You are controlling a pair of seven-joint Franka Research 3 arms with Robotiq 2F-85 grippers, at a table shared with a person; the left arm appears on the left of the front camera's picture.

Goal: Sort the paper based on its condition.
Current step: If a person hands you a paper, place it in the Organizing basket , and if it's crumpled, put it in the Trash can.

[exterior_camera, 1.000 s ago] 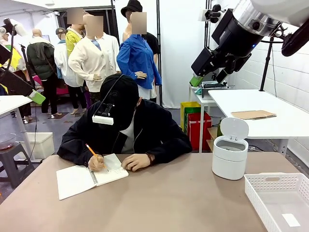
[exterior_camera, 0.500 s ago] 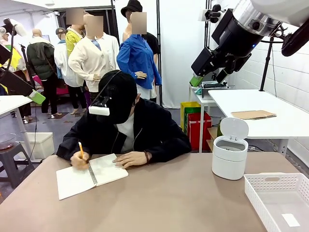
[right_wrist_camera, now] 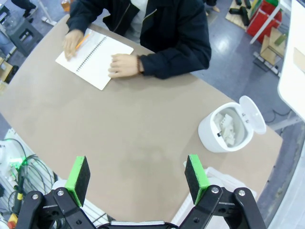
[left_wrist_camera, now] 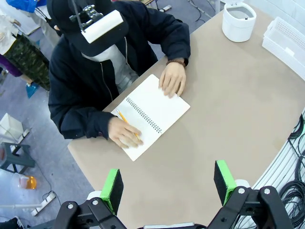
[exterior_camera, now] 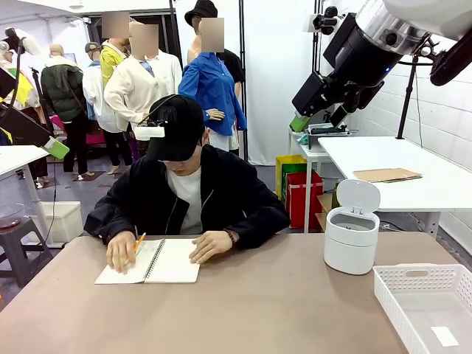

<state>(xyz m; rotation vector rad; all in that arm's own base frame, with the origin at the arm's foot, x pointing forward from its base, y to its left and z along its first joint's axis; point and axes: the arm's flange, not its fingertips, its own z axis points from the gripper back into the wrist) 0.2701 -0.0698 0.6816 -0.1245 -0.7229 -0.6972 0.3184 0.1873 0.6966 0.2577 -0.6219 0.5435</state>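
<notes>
"Status at that pt: anything sorted?"
"Partly, by my read. Crumpled paper (right_wrist_camera: 228,126) lay inside the open bin (right_wrist_camera: 209,140), ahead of the right fingers (right_wrist_camera: 196,171) and off to one side. Couldn't tell if that was the wad meant. A flat slip (exterior_camera: 445,335) lay in the tray (exterior_camera: 424,273)."
"Fingers holding anything?"
"No. Right fingers were spread wide w/ nothing btwn them, high above the table (right_wrist_camera: 119,119). Left fingers (left_wrist_camera: 112,190) were spread just as wide, also empty, well apart from everything."
"And the person?"
"Writing. Notebook (left_wrist_camera: 157,112) lay on the table well ahead of the left fingers, approx. centred btwn them. One hand (left_wrist_camera: 125,134) held a pencil (left_wrist_camera: 123,117) on the page; other hand (left_wrist_camera: 174,78) pressed the far corner flat."
"So what was left?"
"Prob. most of it. The page being written on was bound in the notebook, so nothing was ready to judge, I'd say. My guess: wait for a page, check crumpled vs. flat, then bin or tray."
</notes>
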